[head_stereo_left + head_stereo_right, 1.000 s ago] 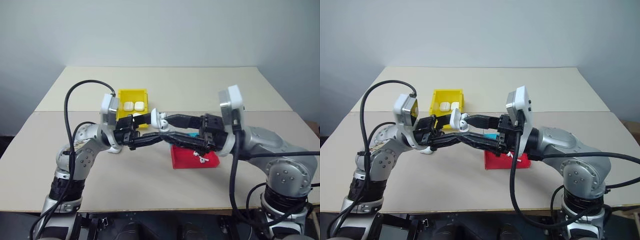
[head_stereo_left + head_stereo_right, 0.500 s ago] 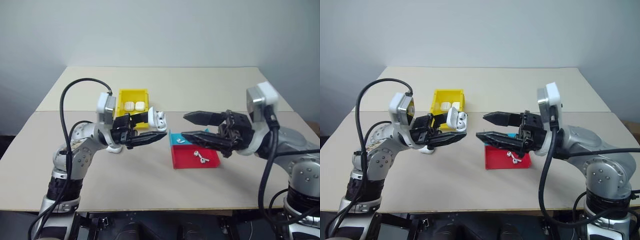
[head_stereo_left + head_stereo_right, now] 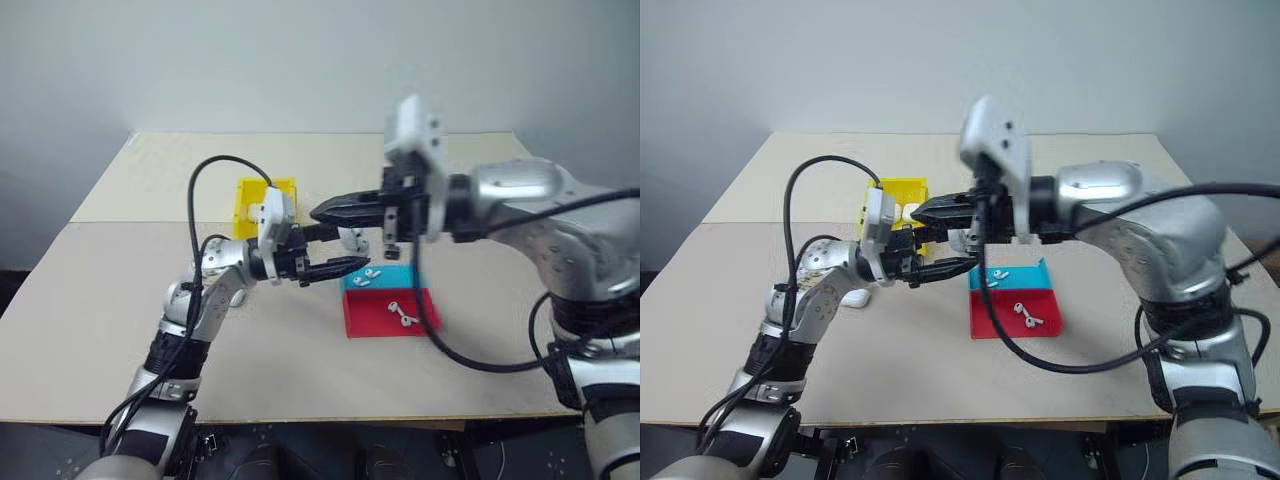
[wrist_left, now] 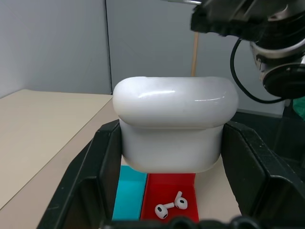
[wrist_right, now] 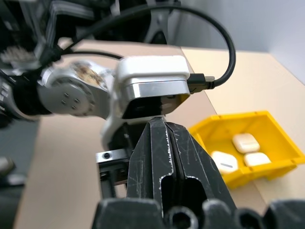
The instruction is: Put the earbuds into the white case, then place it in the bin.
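Note:
My left gripper [image 3: 348, 252] is shut on the white case [image 3: 352, 240], held above the table just left of the trays. In the left wrist view the case [image 4: 174, 125] sits between both fingers with its lid open. My right gripper [image 3: 320, 212] is shut and empty. It points left, just above the case. Two earbuds [image 3: 402, 314] lie on the red tray [image 3: 425, 322], and two more earbuds lie on the blue tray [image 3: 392, 279]. The yellow bin [image 3: 246, 196] stands behind my left arm and holds three white cases [image 5: 245, 143].
One more white case [image 3: 855, 297] lies on the table under my left forearm. A black cable loops over the left arm. The red and blue trays sit one behind the other at the table's middle. The right arm reaches across above them.
My right arm swung up and to the left over the trays, and its gripper went from open to shut. The left gripper carried the case to the right. The case's lid was open and is still open.

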Tool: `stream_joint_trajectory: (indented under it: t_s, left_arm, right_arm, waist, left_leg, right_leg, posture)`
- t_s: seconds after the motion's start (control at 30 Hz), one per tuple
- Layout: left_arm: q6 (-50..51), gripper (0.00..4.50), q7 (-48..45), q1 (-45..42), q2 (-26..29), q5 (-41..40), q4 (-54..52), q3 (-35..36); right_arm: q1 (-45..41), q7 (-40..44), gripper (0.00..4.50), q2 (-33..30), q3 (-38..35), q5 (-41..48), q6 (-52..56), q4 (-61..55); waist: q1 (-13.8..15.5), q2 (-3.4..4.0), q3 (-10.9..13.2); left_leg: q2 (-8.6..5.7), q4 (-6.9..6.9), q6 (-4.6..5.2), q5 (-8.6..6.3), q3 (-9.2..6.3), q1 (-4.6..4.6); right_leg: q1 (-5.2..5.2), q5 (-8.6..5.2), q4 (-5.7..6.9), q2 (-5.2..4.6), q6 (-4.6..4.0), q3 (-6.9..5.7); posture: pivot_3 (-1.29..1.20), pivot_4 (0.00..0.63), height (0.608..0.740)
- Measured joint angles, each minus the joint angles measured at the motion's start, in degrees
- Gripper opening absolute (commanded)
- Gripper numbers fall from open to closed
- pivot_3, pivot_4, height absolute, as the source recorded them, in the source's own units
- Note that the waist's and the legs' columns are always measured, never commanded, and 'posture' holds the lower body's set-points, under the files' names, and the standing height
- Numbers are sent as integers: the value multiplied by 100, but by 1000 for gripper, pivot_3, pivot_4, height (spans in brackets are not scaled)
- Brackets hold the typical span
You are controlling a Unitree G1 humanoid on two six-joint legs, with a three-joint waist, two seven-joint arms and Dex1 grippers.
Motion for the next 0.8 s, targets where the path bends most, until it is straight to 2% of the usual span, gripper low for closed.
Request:
stream_joint_trajectory:
  t_s: [0.1, 0.2, 0.4, 0.5, 0.6, 0.67, 0.8]
  left_arm:
    - [-65, 2802, 39, -58, 6, 59, 8, 18]
    - [-66, 2802, 121, -41, -12, 42, -20, 46]
    - [7, 2802, 393, 223, 32, 37, -251, 107]
    - [38, 2802, 809, 396, 75, 28, -580, 413]
    - [120, 2802, 1629, 441, 3, 106, -874, 737]
    - [281, 2802, 2402, 421, -103, 248, -885, 990]
    - [411, 2802, 4045, -116, -206, 868, -51, 1535]
  right_arm:
    - [-19, 293, 40, -307, 527, -690, -372, -28]
    - [85, 561, 40, -598, 569, -1121, -708, -38]
    - [446, 888, 40, -776, 148, -1138, -842, -6]
    - [624, 542, 40, -368, -503, -831, -445, 241]
    - [790, 17, 40, 32, -1354, -376, -31, 422]
    - [1027, -181, 40, 64, -1790, -150, 170, 381]
    - [1855, -360, 40, -140, -1849, -105, 438, 83]
  waist:
    - [27, 0, 0]
    - [27, 0, 0]
    - [-4, 0, 0]
    - [-20, 0, 0]
    - [19, 0, 0]
    - [64, 0, 0]
    - [89, 0, 0]
  left_leg:
    - [-4, 5, 3, -2, 2, -4]
    - [-4, 17, 8, -5, -1, -15]
    - [2, 23, 10, -6, -1, -15]
    - [3, 23, 8, -5, -1, -9]
    - [2, 21, 7, -4, -6, -9]
    - [0, 24, 9, -6, -9, -11]
    - [-8, 32, 15, -9, -8, -15]
  right_leg:
    - [2, 1, -5, -7, 2, 0]
    - [1, 1, -6, -9, 4, -5]
    - [-2, 1, -1, -4, 4, -3]
    - [1, 1, 6, -3, 3, -2]
    - [4, 2, 3, -3, 3, -5]
    - [12, 2, -5, -8, 4, -9]
    - [11, 6, -4, -15, 11, -10]
  posture:
    - [0, 150, 740]
    - [0, 150, 740]
    - [0, 150, 740]
    - [0, 150, 740]
    - [0, 150, 740]
    - [0, 150, 740]
    - [0, 150, 740]
